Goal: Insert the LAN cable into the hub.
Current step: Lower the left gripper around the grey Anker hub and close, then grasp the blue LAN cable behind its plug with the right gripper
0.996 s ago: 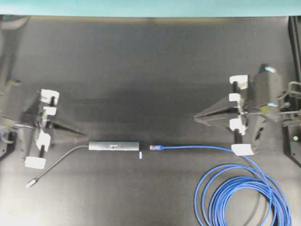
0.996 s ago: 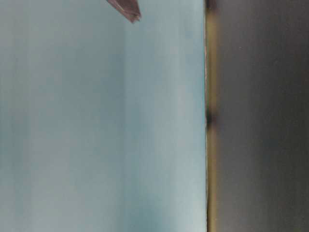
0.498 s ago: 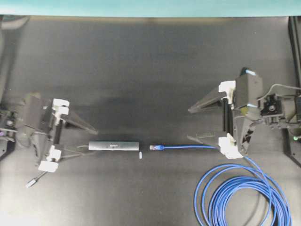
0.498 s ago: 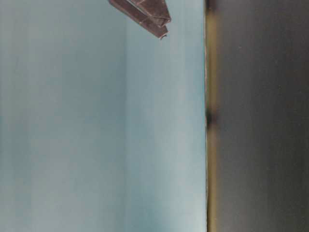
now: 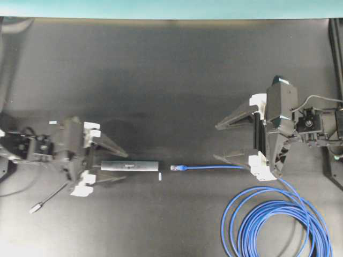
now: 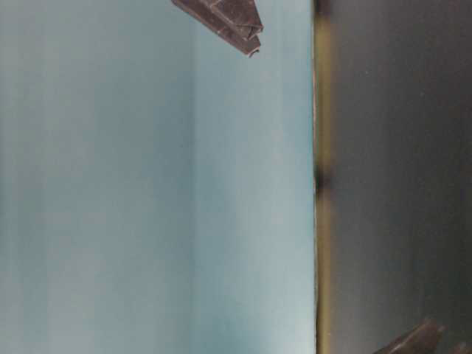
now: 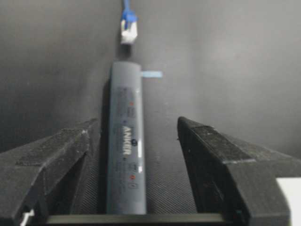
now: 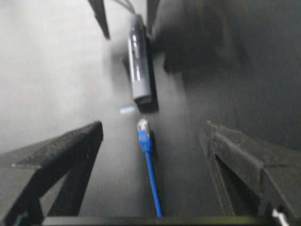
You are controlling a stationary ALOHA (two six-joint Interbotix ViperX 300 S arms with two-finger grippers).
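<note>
The hub point(image 5: 129, 165), a slim dark-grey bar, lies flat on the black table, and in the left wrist view the hub point(image 7: 126, 141) points away from the camera. My left gripper point(image 5: 113, 165) is open and straddles its left end; in its own view the left gripper point(image 7: 137, 125) has the bar close to the left finger, with a wide gap on the right. The LAN cable's plug point(image 5: 178, 167) lies just right of the hub, apart from it. My right gripper point(image 5: 216, 142) is open, and in its wrist view the right gripper point(image 8: 153, 126) frames the LAN cable point(image 8: 145, 136) without touching it.
The blue cable's loops point(image 5: 273, 225) lie at the front right. The hub's thin grey cord ends in a silver plug point(image 5: 35, 208) at the front left. A small white tape mark point(image 5: 159, 176) sits by the hub's right end. Teal wall point(image 5: 171, 8) runs along the back.
My left gripper has opened and moved right until its fingers straddle the hub's left end. The right gripper opened wide and turned over the cable, then held still. Hub and cable have not moved.
</note>
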